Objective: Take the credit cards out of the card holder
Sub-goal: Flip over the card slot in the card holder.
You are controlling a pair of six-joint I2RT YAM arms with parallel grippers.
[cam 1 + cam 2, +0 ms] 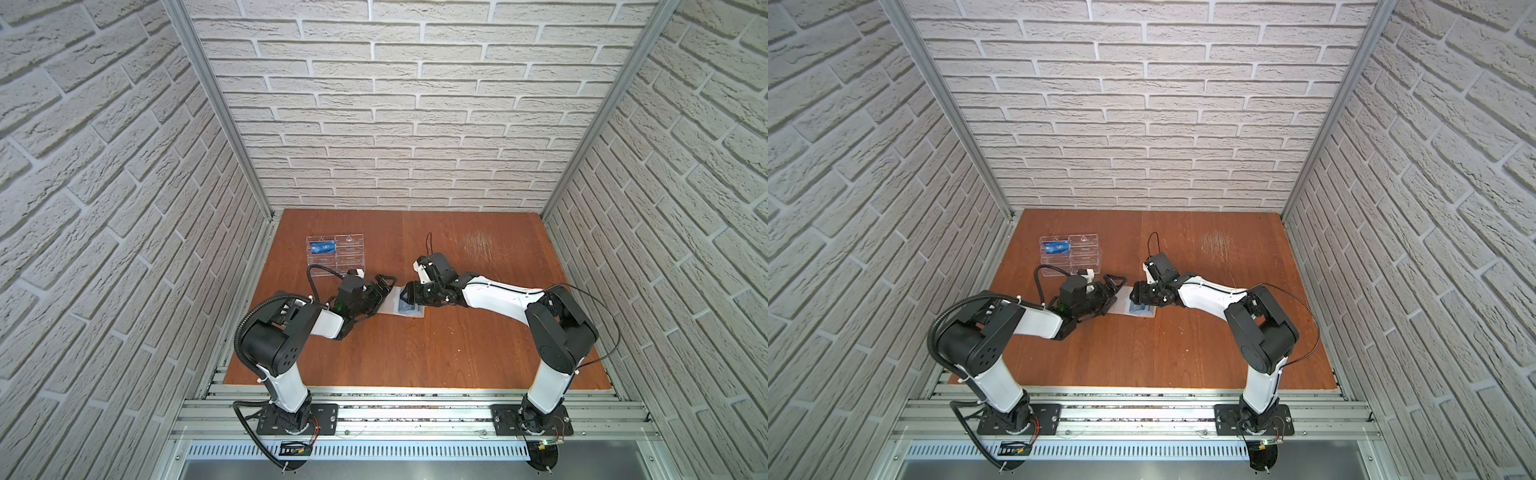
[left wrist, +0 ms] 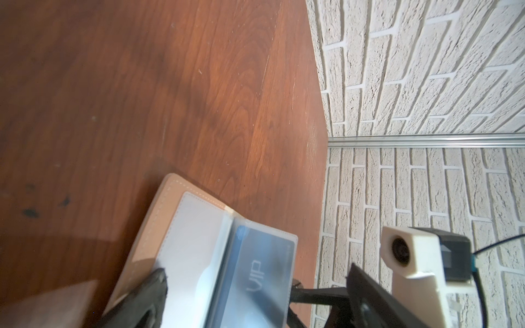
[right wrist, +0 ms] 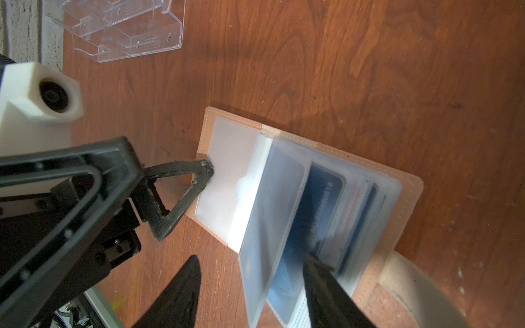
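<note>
At the counter's (image 1: 415,353) middle, the wide-open left claw (image 1: 384,296) pins the card holder's (image 3: 409,186) edge; the right claw (image 3: 251,264), open, straddles its sleeves (image 3: 272,184).

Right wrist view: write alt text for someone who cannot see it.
An open tan card holder lies on a wooden table, its clear sleeves fanned over blue credit cards. One fingertip of the left tool rests on its empty pocket, the right tool straddles a raised sleeve, and a clear rack sits nearby.

Tan card holder (image 3: 409,196) with pale stitching, blue credit cards (image 3: 324,204), red-brown woodgrain table (image 3: 341,71), white brick walls (image 1: 395,104)
</note>
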